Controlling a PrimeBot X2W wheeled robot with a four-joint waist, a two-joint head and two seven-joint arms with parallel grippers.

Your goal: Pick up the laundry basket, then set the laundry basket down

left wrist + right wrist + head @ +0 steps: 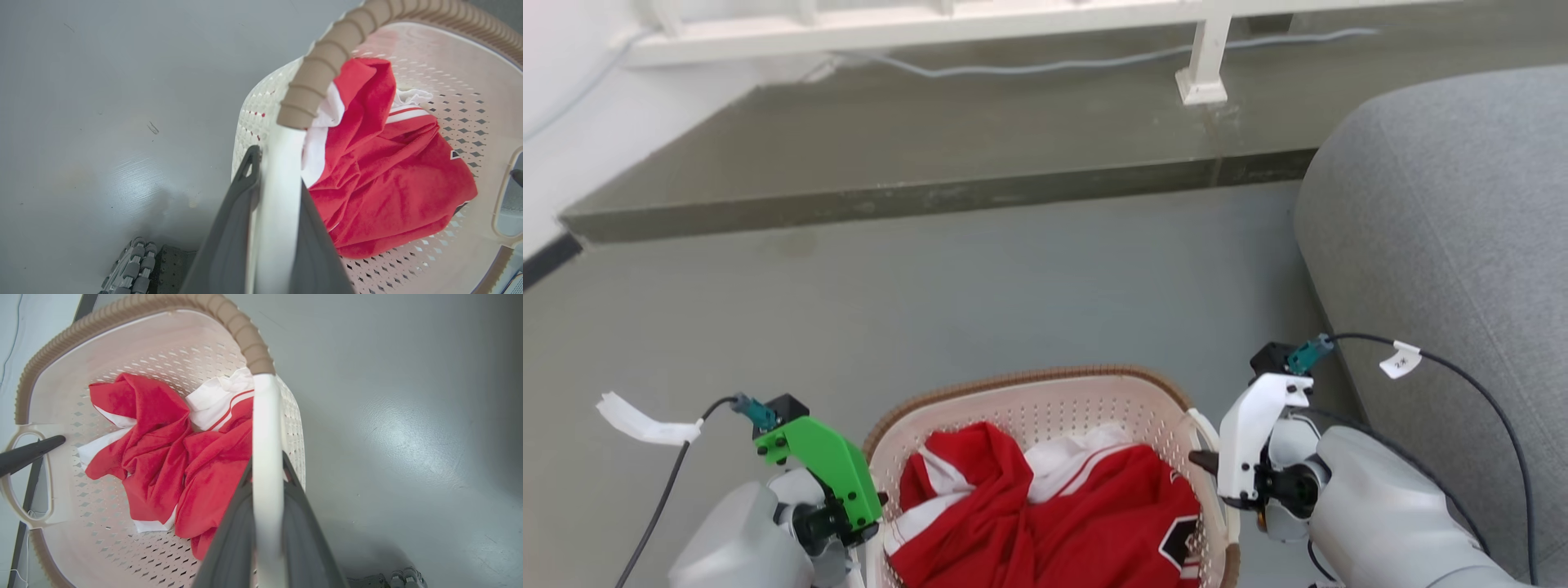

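Laundry basket [1054, 408] low centre in head view, between both arms, over grey floor [931, 310]; floor contact unclear. Red-and-white clothes [1086, 514] inside. Left gripper [278, 175] clamped on left handle [282, 155]. Right gripper [267, 465] clamped on right handle [265, 424]. Grey sofa [1445, 204] just right.

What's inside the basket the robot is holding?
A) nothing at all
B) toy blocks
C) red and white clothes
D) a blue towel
C: crumpled red and white clothes lie inside the laundry basket, seen through its open top in the head view.
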